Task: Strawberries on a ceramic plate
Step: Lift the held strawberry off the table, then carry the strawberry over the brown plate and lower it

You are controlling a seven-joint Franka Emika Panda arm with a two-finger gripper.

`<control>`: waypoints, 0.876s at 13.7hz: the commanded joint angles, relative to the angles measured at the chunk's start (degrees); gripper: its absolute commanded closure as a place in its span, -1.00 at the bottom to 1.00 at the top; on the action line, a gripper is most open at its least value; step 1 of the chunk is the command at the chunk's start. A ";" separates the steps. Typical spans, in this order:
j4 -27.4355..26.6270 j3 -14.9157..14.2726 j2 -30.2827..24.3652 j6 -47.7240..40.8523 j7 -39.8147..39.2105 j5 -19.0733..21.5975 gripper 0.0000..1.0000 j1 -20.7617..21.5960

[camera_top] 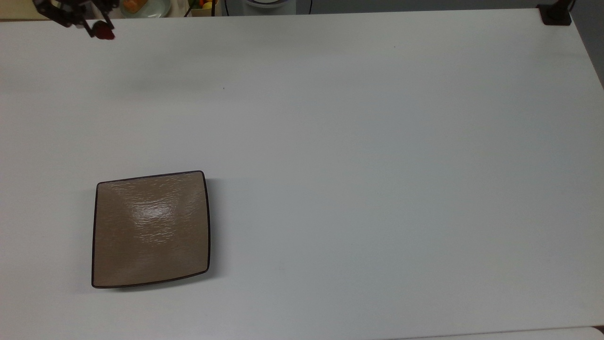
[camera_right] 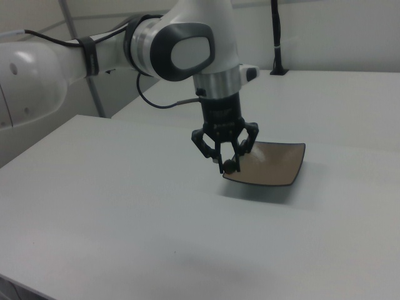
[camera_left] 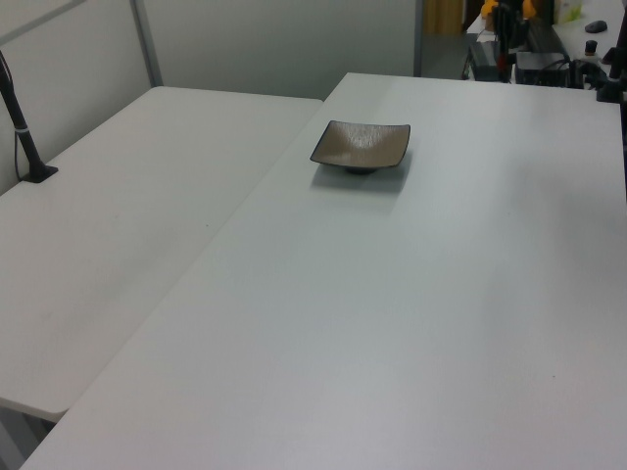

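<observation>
The small red strawberry (camera_top: 104,31) hangs in the air near the top view's upper left corner, with my gripper (camera_top: 97,29) shut on it. In the right view the gripper (camera_right: 229,164) points straight down above the white table, the dark-looking strawberry (camera_right: 231,167) pinched between its fingertips. The square tan-brown ceramic plate (camera_top: 151,229) with a dark rim lies bare on the table, well below the gripper in the top view. In the right view the plate (camera_right: 275,164) lies just behind and to the right of the gripper. The left view has the plate (camera_left: 361,145) near the table's far end and the gripper (camera_left: 504,57) at the far edge.
A pale round dish with orange food (camera_top: 141,5) sits beyond the table's far edge in the top view. A black clamp (camera_top: 556,14) grips the top right corner. In the left view a second white table (camera_left: 127,215) adjoins, with a black post (camera_left: 24,137).
</observation>
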 commanded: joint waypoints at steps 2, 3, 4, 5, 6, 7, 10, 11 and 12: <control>0.43 2.56 0.78 1.76 8.82 1.25 0.50 0.23; 0.43 2.65 0.78 3.70 10.05 2.12 0.50 0.23; 0.34 2.65 0.78 5.19 11.72 3.44 0.50 0.23; 0.26 2.65 0.95 6.95 13.65 4.76 0.50 0.23; 0.08 2.65 1.30 9.23 15.23 5.99 0.50 0.23; -0.10 2.65 1.65 11.51 16.47 6.78 0.50 0.23; -0.19 2.65 4.03 18.46 17.36 9.07 0.50 0.23; -0.19 2.65 4.55 20.48 17.36 10.38 0.50 0.23; -0.27 2.65 5.69 23.63 17.71 12.14 0.50 0.23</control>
